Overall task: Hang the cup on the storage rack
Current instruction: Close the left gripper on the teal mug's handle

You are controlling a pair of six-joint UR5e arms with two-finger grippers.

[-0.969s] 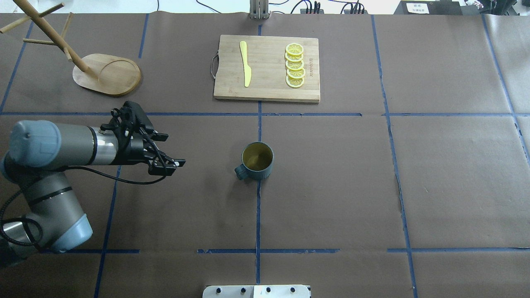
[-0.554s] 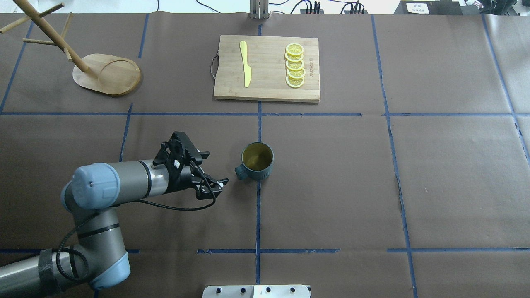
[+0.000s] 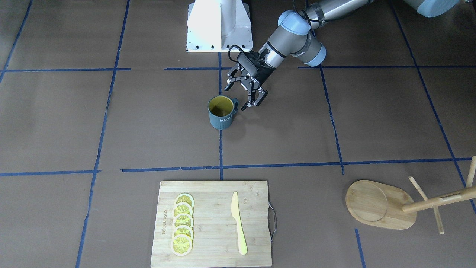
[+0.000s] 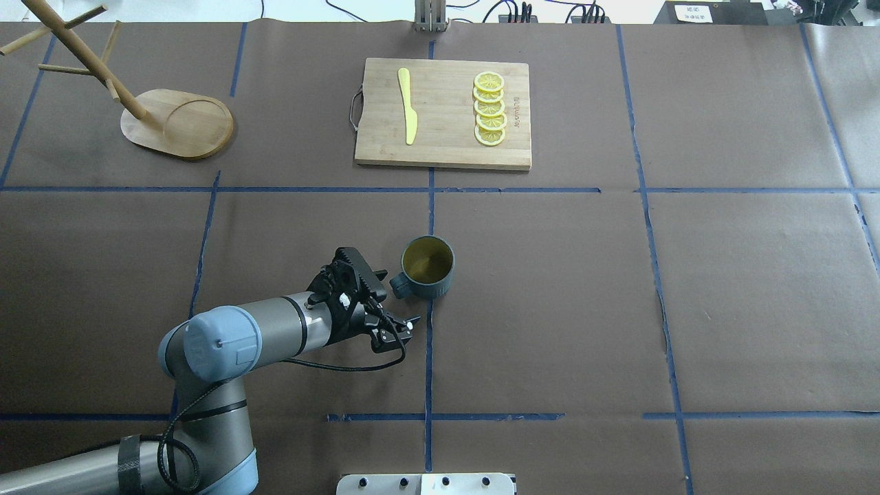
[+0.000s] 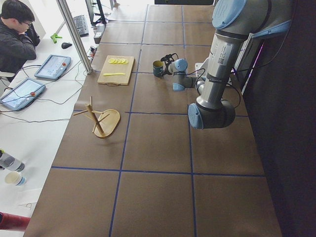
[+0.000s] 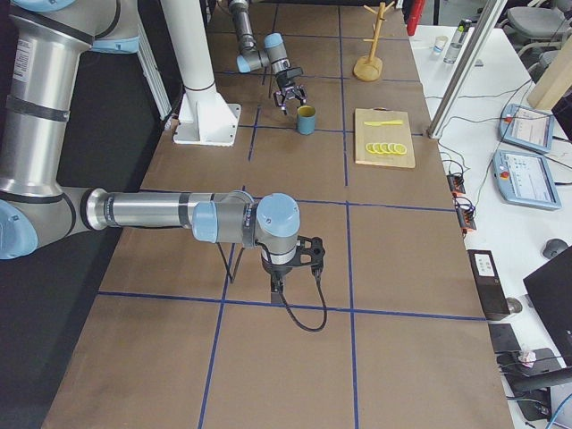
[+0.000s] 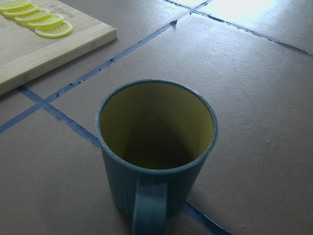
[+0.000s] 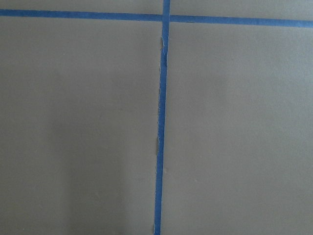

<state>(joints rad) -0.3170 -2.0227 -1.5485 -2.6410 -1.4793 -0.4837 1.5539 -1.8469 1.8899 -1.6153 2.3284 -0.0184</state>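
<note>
One cup (image 3: 221, 114) upright | left claw (image 3: 242, 97) spread, just beside it | right claw (image 6: 300, 266): grip state cannot tell

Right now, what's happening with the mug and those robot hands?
Left hand open by the cup handle, not gripping. Right hand far off, state unclear. Cup upright on table; storage rack pegs bare.

The dark blue-grey ribbed mug (image 4: 427, 267) stands upright on the desk (image 4: 550, 309), well apart from the bamboo cutting board (image 4: 447, 137), on the board's robot-facing side. Its inside is yellow, its "HOME" lettering faces the board, and its squared handle is turned sideways. The bamboo mug tree (image 4: 179, 125) stands upright off the board's handle end, with its pole at the far end of its oval base.
</note>
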